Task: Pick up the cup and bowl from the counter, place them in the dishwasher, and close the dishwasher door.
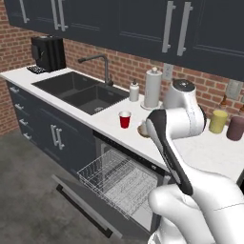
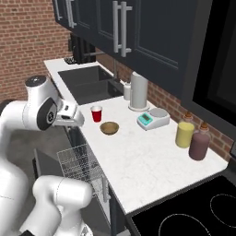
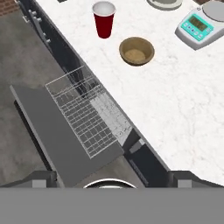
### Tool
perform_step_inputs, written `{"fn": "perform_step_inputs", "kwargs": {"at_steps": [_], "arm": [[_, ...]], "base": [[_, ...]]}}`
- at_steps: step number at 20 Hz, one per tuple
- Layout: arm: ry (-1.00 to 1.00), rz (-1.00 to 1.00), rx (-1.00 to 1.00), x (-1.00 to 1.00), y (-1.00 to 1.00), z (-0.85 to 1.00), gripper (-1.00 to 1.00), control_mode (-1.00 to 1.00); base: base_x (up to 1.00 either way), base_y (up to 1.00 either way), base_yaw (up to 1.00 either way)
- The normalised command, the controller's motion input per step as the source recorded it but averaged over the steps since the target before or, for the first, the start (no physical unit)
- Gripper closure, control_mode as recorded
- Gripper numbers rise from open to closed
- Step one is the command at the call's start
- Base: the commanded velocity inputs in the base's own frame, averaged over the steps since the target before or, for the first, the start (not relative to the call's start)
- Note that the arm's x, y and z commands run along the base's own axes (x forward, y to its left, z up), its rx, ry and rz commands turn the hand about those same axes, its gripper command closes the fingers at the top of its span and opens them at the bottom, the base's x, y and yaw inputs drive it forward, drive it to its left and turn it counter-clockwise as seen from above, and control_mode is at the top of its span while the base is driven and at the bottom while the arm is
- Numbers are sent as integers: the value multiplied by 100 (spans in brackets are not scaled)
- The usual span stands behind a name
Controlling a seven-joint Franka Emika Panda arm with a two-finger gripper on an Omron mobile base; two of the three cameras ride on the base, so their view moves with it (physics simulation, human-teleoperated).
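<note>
**A:** What is sitting along the counter (image 2: pixel 152 156), going left to right?

**B:** In the right base view, a black sink (image 2: pixel 87 83) is sitting at the far left. Next a white paper towel roll (image 2: pixel 138 91) is standing upright near the brick wall. The cup (image 2: pixel 96 113), red with a white inside, is standing upright near the front edge. Just to its right the bowl (image 2: pixel 109 127) is resting, close to the cup but not touching it. Further right a small teal and grey scale (image 2: pixel 152 119) is sitting, then a yellow cylinder (image 2: pixel 185 134) and a maroon cylinder (image 2: pixel 199 144) side by side.

**A:** And the dishwasher (image 1: pixel 125 183)?

**B:** It is lying open below the counter, under the cup and bowl. The dishwasher door (image 1: pixel 81 204) is hanging down flat, and a wire rack (image 1: pixel 116 181) is sticking out over it.

**A:** What is the gripper (image 2: pixel 73 116) doing?

**B:** It is hovering left of the cup, over the counter's front edge, holding nothing. In the hand view the tips are barely showing at the bottom corners, so they seem to be standing wide apart.
</note>
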Motion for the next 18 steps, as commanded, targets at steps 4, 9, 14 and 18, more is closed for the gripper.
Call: {"fn": "perform_step_inputs", "kwargs": {"at_steps": [4,9,14,18], "arm": [[0,2,0,66,3,-4,-100,-100],[0,7,0,95,7,-4,-100,-100],[0,4,-2,93,21,-23,-100,-100],[0,0,-1,85,12,-8,-100,-100]], "base": [[0,0,0],[0,0,0],[0,0,0],[0,0,0]]}}
